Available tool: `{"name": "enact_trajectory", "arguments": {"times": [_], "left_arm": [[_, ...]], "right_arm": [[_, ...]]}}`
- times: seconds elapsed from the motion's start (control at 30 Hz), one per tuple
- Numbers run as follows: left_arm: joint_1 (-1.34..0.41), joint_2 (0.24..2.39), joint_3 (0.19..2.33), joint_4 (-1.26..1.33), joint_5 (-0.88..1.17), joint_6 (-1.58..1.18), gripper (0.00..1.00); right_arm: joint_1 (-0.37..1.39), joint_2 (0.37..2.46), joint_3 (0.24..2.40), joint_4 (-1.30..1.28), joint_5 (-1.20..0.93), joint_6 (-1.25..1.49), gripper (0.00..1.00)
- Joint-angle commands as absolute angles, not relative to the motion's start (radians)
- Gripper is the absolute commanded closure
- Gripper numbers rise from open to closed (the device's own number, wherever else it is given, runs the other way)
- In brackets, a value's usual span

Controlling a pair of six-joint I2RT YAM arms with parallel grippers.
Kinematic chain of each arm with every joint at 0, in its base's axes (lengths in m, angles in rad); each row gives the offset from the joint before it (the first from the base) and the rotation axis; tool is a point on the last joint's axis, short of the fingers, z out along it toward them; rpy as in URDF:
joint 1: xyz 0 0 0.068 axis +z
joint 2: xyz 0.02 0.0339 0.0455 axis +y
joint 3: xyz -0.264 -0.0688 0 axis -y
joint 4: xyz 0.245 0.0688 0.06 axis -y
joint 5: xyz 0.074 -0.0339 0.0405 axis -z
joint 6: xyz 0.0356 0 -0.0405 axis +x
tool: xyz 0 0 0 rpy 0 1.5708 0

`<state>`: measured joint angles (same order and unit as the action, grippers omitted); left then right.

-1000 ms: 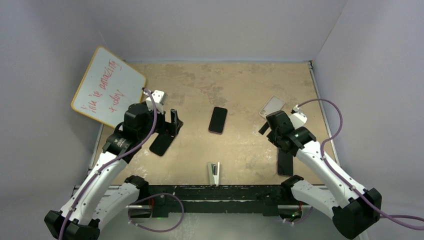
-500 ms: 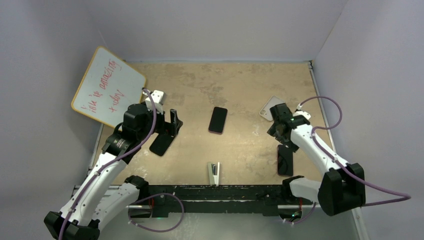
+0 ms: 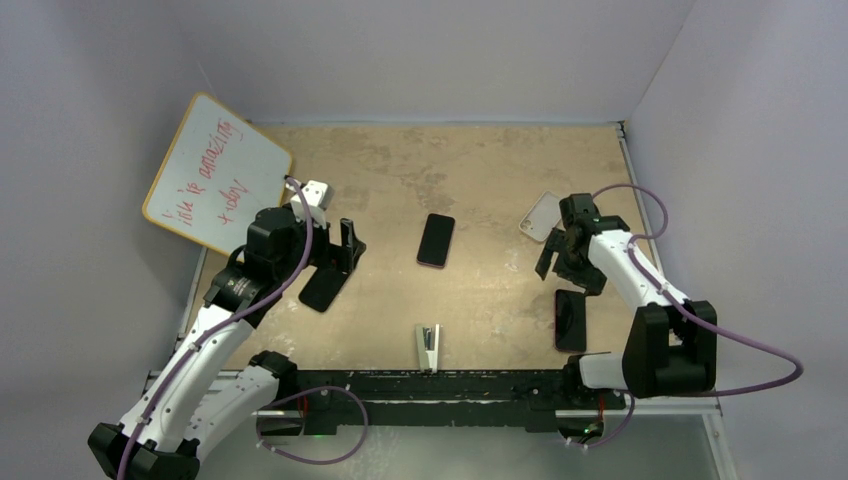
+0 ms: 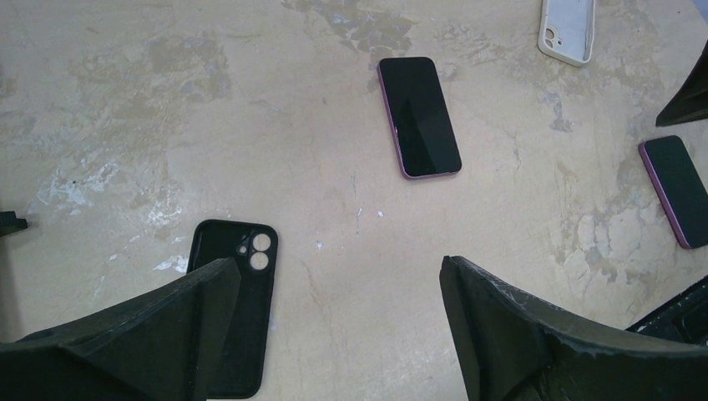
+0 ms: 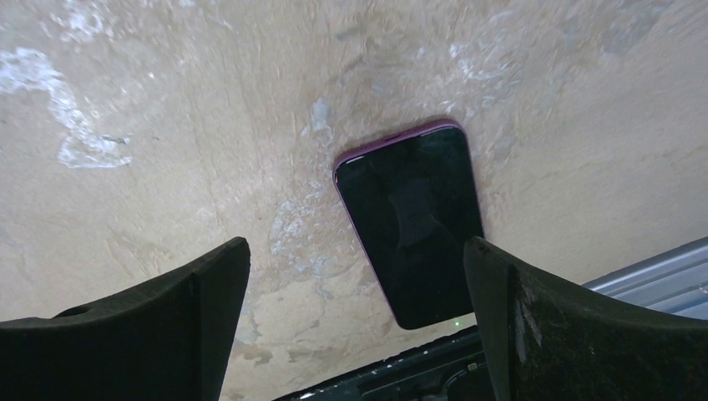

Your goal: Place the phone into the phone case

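A black-screened phone with a pink rim point(image 3: 436, 240) lies flat mid-table; it also shows in the left wrist view point(image 4: 418, 116). A second similar phone point(image 3: 570, 319) lies near the right front; in the right wrist view point(image 5: 413, 225) it sits below my open, empty right gripper point(image 5: 357, 251), which hovers just behind it point(image 3: 565, 272). A black phone case point(image 3: 322, 288) lies open side up at the left point(image 4: 234, 305). My left gripper point(image 3: 345, 250) is open and empty above it point(image 4: 338, 267). A white case point(image 3: 541, 215) lies behind the right gripper point(image 4: 568, 29).
A whiteboard with red writing point(image 3: 216, 172) leans at the back left. A small white wedge-shaped object point(image 3: 428, 345) stands near the front edge. A black rail point(image 3: 430, 385) runs along the near edge between the arm bases.
My right gripper has lowered and turned, and it has shifted slightly right and now points down at the near right phone, which is fully uncovered. The left arm has not moved.
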<state>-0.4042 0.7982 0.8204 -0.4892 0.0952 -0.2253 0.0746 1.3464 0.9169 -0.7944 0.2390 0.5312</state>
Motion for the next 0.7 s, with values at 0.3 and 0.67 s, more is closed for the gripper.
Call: {"name": "enact_trajectory", "arguments": {"times": [0.3,0.67], "left_arm": [[-0.428,0.76,0.819,-0.479,0.09,-0.232,0.05],[-0.438,0.752,0.822,-0.484,0.07,-0.232,0.05]], "right_arm": [[0.046,1.422,1.08,-0.858,0.249,0.517,0.01],[0.002,1.619,1.025,-0.908,0.112,0.375,0.01]]}}
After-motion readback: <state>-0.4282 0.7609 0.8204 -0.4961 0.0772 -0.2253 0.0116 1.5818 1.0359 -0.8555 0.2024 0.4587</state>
